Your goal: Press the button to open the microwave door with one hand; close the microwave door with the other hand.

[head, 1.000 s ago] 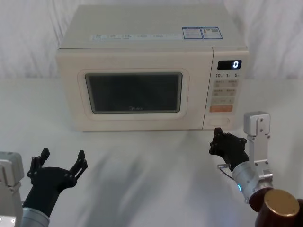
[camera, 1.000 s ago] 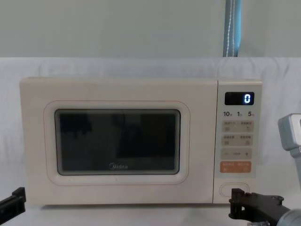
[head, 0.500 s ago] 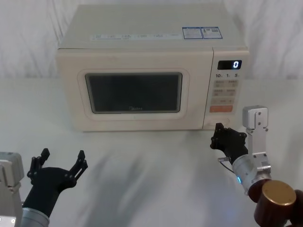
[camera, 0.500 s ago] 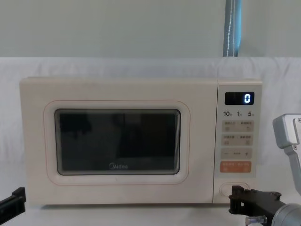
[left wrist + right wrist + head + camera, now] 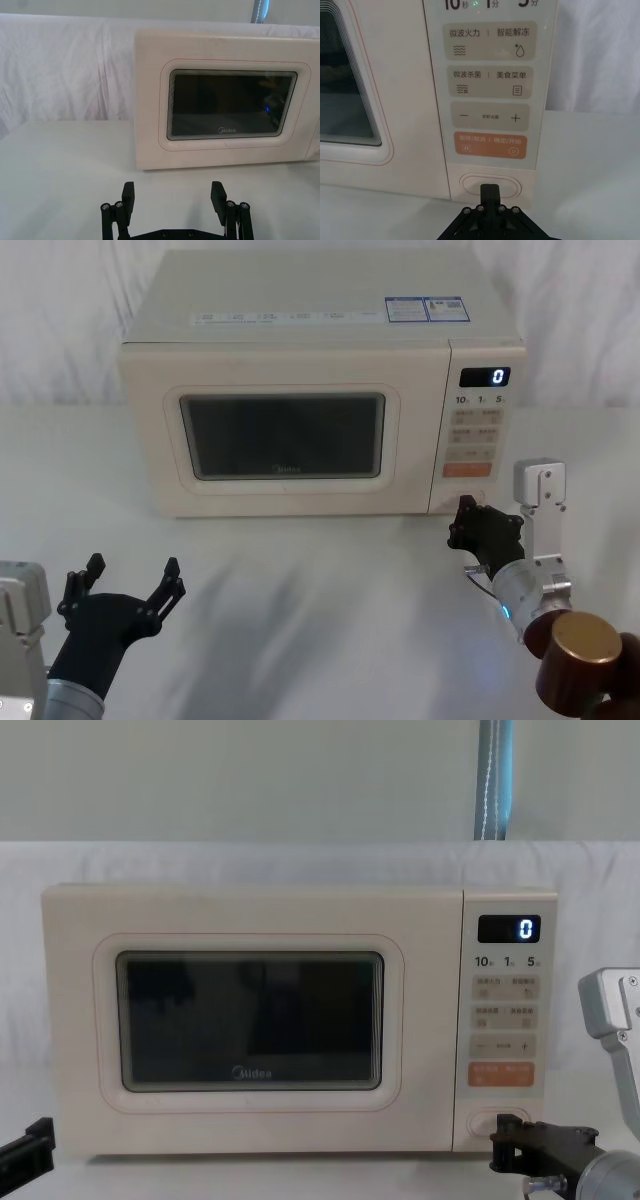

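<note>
The cream microwave stands at the back of the white table with its door [image 5: 283, 436] [image 5: 250, 1022] [image 5: 227, 106] flush against the body. The pill-shaped button [image 5: 507, 185] [image 5: 483, 1122] sits at the foot of the control panel, under the orange key [image 5: 490, 145]. My right gripper [image 5: 464, 508] [image 5: 490, 188] [image 5: 503, 1129] is shut, its tips right at the button's front; whether they touch it I cannot tell. My left gripper [image 5: 130, 577] [image 5: 173, 194] hovers open low at the front left, well away from the door.
The display [image 5: 484, 377] reads 0. White cloth covers the table [image 5: 320, 580] and hangs as a backdrop behind the oven. Open tabletop lies between the two arms in front of the microwave.
My right gripper has advanced up and forward toward the button over the last second. The left arm has stayed put and the door is unchanged.
</note>
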